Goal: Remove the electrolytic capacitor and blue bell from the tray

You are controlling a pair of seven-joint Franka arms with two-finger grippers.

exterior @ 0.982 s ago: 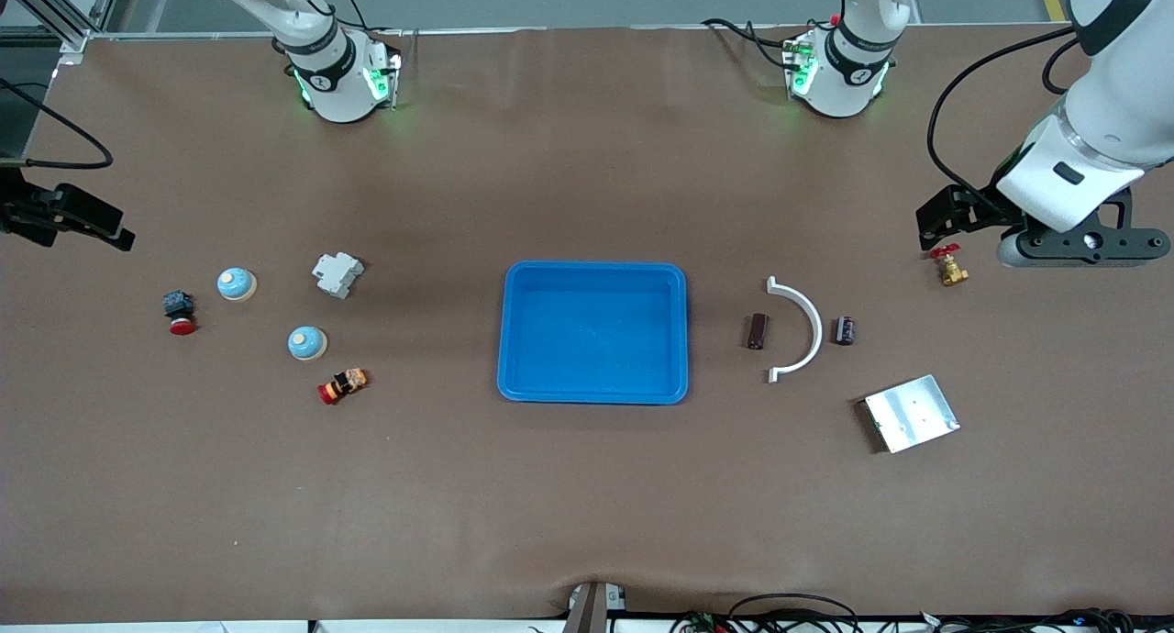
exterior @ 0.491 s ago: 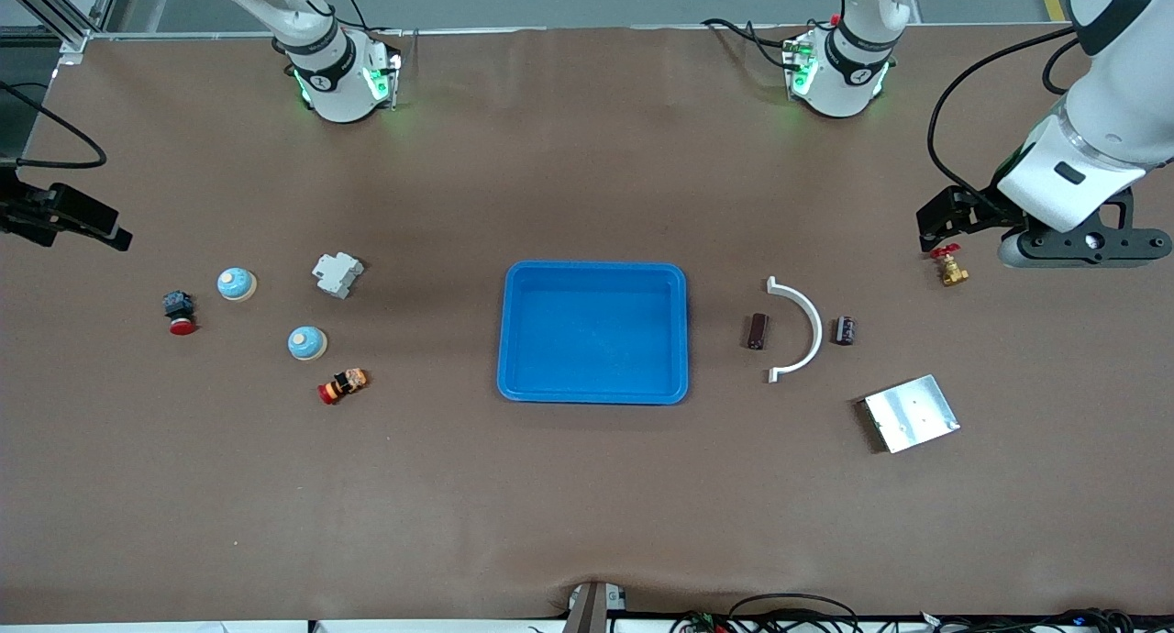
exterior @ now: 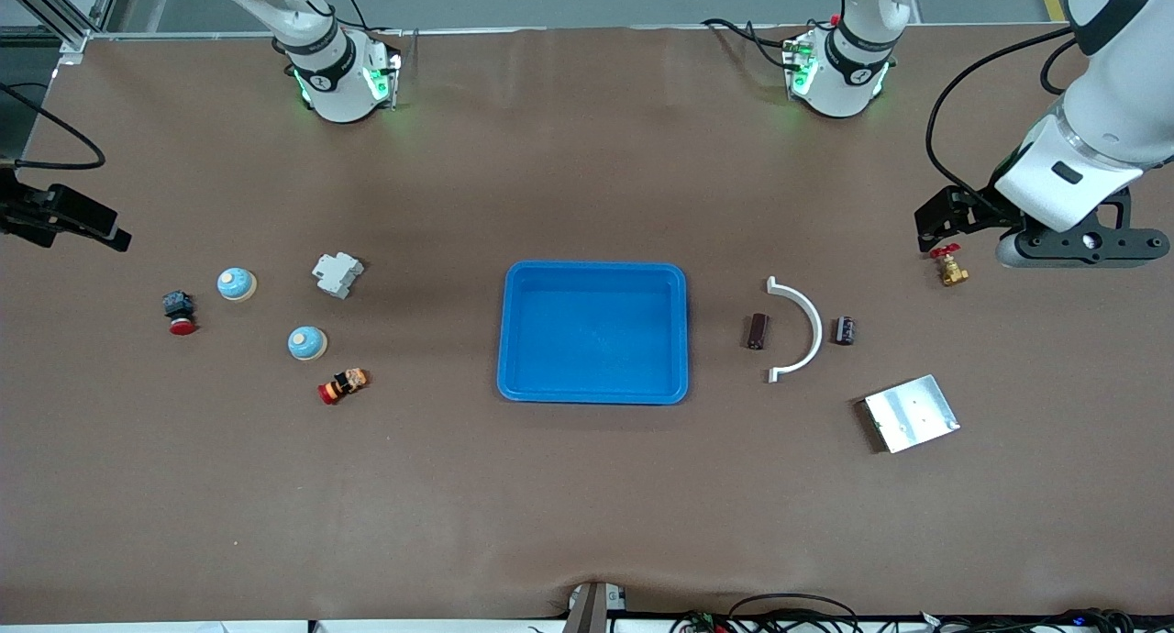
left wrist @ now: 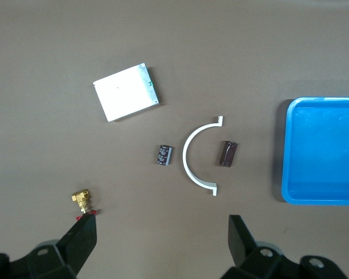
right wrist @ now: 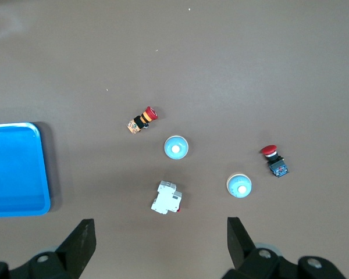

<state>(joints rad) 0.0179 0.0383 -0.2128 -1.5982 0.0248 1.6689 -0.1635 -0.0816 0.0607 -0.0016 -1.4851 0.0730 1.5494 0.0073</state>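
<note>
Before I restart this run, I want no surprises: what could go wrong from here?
The tray already looks empty, so a reach into it would likely close on nothing. The left claw, open, hangs over the brass valve; descending could knock it. Two blue bells and two capacitors invite mix-ups.

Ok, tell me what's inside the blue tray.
Nothing shows inside the tray: only its bare blue floor. Both grippers are open and away from it, so no part of the floor is covered.

Robotics lab, brown-covered table (exterior: 587,505), two arm bases, aluminium framing, trailing cables
</note>
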